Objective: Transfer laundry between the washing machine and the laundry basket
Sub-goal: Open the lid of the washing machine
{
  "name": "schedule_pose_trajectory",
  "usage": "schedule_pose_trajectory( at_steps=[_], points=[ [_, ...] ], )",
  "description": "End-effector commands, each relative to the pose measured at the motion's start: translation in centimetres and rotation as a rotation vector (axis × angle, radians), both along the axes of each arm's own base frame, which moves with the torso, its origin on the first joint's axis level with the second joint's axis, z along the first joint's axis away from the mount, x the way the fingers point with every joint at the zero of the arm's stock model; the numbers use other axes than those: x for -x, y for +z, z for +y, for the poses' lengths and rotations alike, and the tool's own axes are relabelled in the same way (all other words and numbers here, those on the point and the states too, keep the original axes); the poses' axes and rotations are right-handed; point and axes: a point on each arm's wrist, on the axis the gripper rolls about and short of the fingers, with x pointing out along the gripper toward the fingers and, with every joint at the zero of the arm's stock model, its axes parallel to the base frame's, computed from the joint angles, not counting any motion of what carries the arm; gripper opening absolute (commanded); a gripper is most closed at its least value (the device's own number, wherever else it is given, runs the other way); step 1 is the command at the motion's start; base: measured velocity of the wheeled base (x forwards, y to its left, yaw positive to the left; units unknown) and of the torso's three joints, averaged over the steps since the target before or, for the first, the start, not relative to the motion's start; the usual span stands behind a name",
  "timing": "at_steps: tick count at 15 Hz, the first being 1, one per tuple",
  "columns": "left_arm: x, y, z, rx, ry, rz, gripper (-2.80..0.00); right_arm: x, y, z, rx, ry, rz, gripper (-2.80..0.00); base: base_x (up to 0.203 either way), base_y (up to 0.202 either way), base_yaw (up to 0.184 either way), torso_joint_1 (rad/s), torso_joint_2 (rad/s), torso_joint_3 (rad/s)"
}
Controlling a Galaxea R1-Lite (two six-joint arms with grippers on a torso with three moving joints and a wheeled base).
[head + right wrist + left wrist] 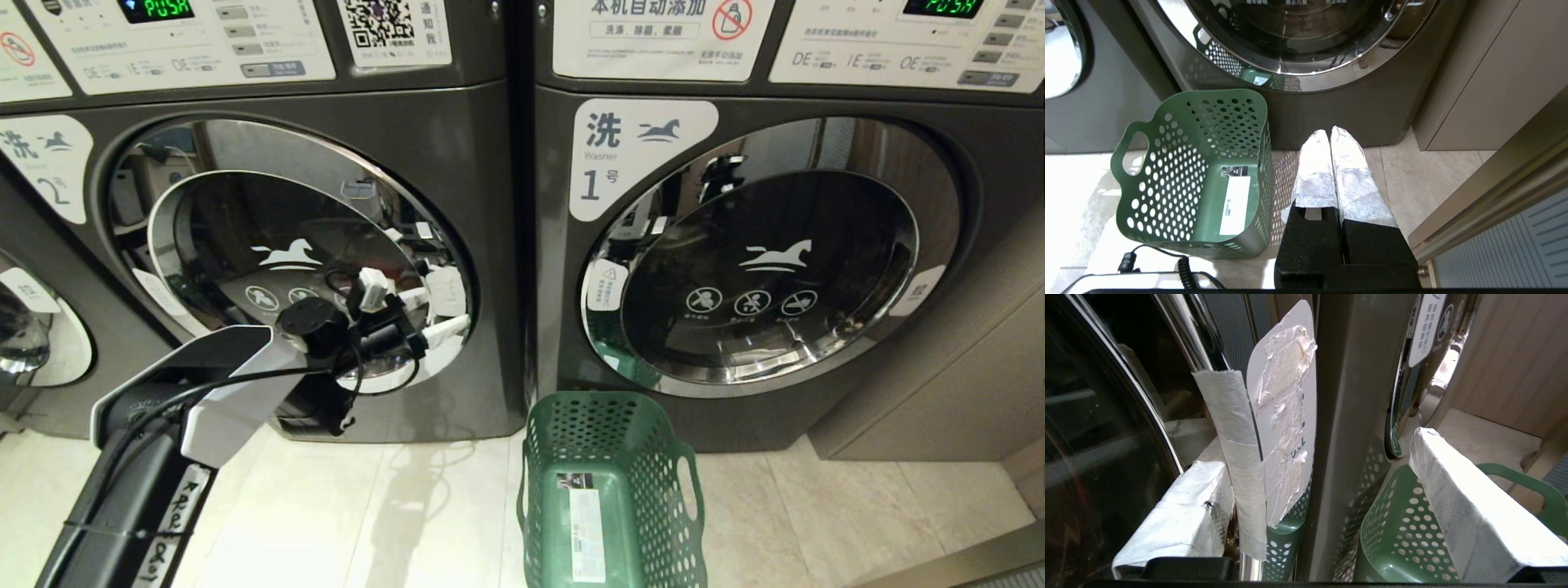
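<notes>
Door-opening looks the step: left gripper [445, 327], fingers [1470, 514] wide, at washing machine [457, 163] door's edge, must hook it; right gripper [1331, 141] pinched shut, empty, beside laundry basket [1167, 171].

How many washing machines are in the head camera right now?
3. Machine 2 is on the left, with the left gripper at its door. Machine 1 is on the right, behind the green basket. A third machine shows partly at the left edge.
</notes>
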Motion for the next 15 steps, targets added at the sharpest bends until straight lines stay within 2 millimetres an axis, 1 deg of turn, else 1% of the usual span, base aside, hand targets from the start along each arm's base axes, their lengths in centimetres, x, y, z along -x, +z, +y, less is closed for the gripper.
schedule_pose_trajectory(
  at_steps=[1,6,8,13,15],
  points=[
    [1.0,0.5,-2.9,0.008,-0.053,-0.002,0.00,0.0,0.0,0.0,-0.001,0.000,0.001,-2.80,0.000,0.000,0.000,0.000,0.00,0.000],
    [1.2,0.3,-2.8,0.004,-0.050,0.017,0.00,0.0,0.0,0.0,-0.001,0.000,0.001,-2.80,0.000,0.000,0.000,0.000,0.00,0.000],
    [1.5,0.0,-2.3,-0.003,-0.041,0.041,0.00,0.0,0.0,0.0,-0.001,0.000,0.001,-2.80,0.000,0.000,0.000,0.000,0.00,0.000],
    [1.7,-0.2,0.5,-0.013,0.013,0.085,0.00,0.0,0.0,0.0,-0.001,0.000,0.001,-2.80,0.000,0.000,0.000,0.000,0.00,0.000],
    [2.0,-0.3,2.1,-0.020,0.043,0.105,0.00,0.0,0.0,0.0,-0.001,0.000,0.001,-2.80,0.000,0.000,0.000,0.000,0.00,0.000]
  ],
)
